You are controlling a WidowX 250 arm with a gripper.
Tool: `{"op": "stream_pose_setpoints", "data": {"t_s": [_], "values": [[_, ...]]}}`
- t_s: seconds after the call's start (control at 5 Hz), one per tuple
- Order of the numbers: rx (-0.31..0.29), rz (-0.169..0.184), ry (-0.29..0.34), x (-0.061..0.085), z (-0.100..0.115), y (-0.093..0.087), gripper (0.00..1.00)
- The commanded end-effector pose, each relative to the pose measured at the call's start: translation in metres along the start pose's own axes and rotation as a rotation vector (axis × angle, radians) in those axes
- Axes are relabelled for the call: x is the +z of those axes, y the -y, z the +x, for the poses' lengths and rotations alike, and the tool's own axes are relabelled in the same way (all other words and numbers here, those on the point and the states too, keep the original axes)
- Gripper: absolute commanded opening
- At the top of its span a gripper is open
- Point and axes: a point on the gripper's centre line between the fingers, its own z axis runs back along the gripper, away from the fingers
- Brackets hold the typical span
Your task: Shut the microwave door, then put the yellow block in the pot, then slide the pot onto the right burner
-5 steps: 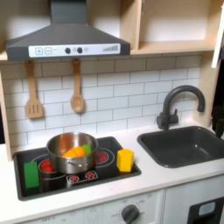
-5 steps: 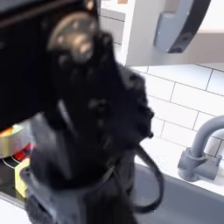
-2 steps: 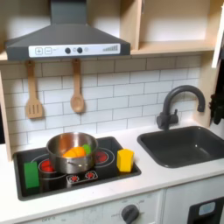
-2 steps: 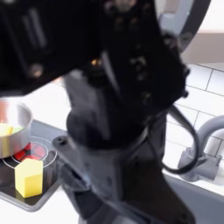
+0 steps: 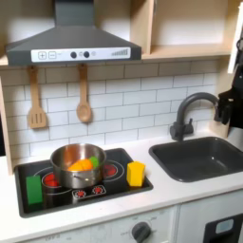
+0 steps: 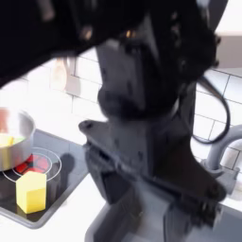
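In the first exterior view, a toy kitchen is seen from the front. A black stovetop (image 5: pixel 81 180) with red burner rings is set into the white table (image 5: pixel 176 195). The pot (image 5: pixel 78 163), shiny steel, sits on the stovetop between the rings, with orange and yellow-green pieces inside it. The yellow block (image 5: pixel 137 173) stands upright on the stovetop just beside the pot, toward the first exterior view's right. A green block (image 5: pixel 34 190) stands at the stovetop's left edge. To the right lie a dark sink (image 5: pixel 201 158) and a dark curved faucet (image 5: pixel 193 112). A dark part of the robot arm (image 5: pixel 231 102) enters at the right edge, above the sink. Behind everything is a white tiled wall, with a wooden spatula (image 5: pixel 36 98) and a wooden spoon (image 5: pixel 84 93) hanging under a grey range hood (image 5: pixel 72 42), and a wooden shelf higher up.

In the second exterior view, the camera sits low and close, and the blurred black robot arm (image 6: pixel 142 113) covers most of the picture. The gripper cannot be made out, so it cannot be told whether it is open or closed, or whether it holds anything. At the second exterior view's left, the pot's (image 6: pixel 13 134) rim shows, and the yellow block (image 6: pixel 31 191) stands on the stovetop (image 6: pixel 43 210) nearer the camera. The grey faucet (image 6: pixel 227 156) curves at the right edge against the tiled wall.
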Motion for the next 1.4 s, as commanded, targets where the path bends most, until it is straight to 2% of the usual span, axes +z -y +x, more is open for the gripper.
{"op": "stream_pose_setpoints", "data": {"t_s": [0.0,0.2,1.2], "values": [[0.046,0.013,0.006,-0.002,0.021,-0.019,1.0],[0.041,0.004,-0.012,-0.009,0.024,-0.02,1.0],[0.116,0.001,-0.01,-0.016,0.061,-0.05,1.0]]}}
